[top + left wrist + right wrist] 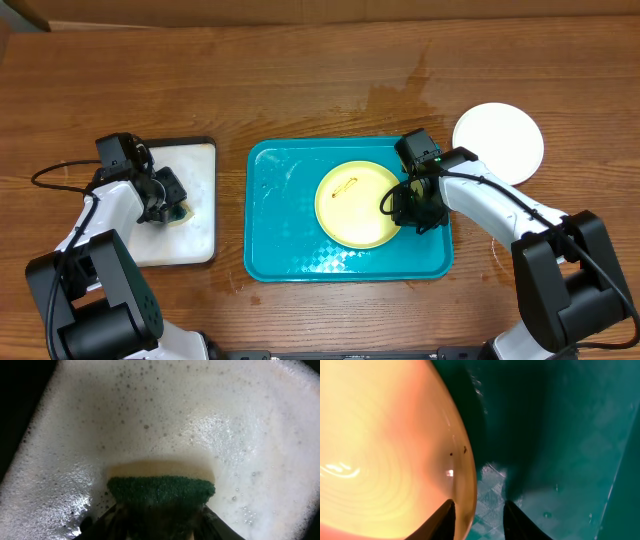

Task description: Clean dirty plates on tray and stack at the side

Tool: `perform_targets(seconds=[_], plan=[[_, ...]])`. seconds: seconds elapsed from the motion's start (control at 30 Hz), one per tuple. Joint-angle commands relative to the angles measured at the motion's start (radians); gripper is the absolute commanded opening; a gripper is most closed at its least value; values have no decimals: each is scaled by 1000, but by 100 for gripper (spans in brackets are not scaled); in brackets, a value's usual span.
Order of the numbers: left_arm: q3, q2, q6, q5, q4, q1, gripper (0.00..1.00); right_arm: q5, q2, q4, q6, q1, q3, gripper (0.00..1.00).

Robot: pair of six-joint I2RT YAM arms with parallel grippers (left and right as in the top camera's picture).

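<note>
A brown wooden table (320, 70) fills the overhead view, with 1 darker wet patch (400, 95) toward its far side. On the table's left part lies a small black-rimmed rectangular tray with a white surface (195, 225). Seen close up, that surface is covered in white bubbly foam (165, 420). 1 green-and-yellow rectangular sponge (161, 491) sits in the foam, its green scouring layer nearer the wrist camera and its yellow layer just beyond.

- The turquoise tray (282, 235) — rectangular, with rounded corners and a raised rim — lies at the centre of the frame; its floor shines wet.
- The pale yellow-green plate (358, 205) lies near the tray's middle. It has a small yellowish-brown smear left of its middle and tiny dark specks near its rim.
- The white plate (498, 142) lies at the upper right — near the tray, not touching it.
</note>
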Motion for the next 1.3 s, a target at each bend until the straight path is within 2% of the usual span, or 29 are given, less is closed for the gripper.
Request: perform_targets(seconds=[0.0, 0.07, 0.17, 0.23, 0.43, 0.57, 0.67, 0.7, 0.73, 0.83, 0.9, 0.97, 1.0, 1.1, 1.27], plan=[[-11, 13, 28, 18, 0, -8, 43, -20, 2, 10, 116, 4, 4, 32], [-11, 13, 28, 18, 0, -8, 43, -20, 3, 35, 130, 4, -4, 30], [-11, 13, 38, 18, -1, -8, 41, 2, 4, 69, 130, 4, -5, 11], [-11, 13, 47, 18, 1, -8, 41, 34, 4, 99, 105, 3, -5, 4], [-11, 13, 98, 45, 7, -8, 39, 80, 4, 209, -241, 3, -5, 4], [-11, 13, 100, 49, 3, -8, 40, 195, 4, 271, -323, 3, 5, 10], [-11, 13, 124, 60, 3, -8, 40, 214, 4, 270, -323, 3, 34, 27], [-11, 13, 124, 60, 3, -8, 41, 200, 3, 253, -322, 3, 50, 37], [-11, 13, 124, 60, 3, -8, 41, 178, 3, 227, -320, 3, 69, 48], [-11, 13, 124, 60, 3, -8, 43, 85, 3, 89, -274, 3, 136, 52], [-11, 13, 124, 60, 3, -8, 43, 50, 3, -3, -172, 3, 160, 51], [-11, 13, 124, 60, 3, -8, 44, 46, 4, -67, -57, 3, 155, 45], [-11, 13, 124, 60, 3, -8, 44, 46, 4, -79, -5, 3, 143, 41], [-11, 13, 124, 60, 2, -8, 43, 43, 4, -69, 129, 6, 95, 40], [-11, 13, 125, 59, 3, -8, 44, 31, 4, 19, 153, 7, 24, 39]])
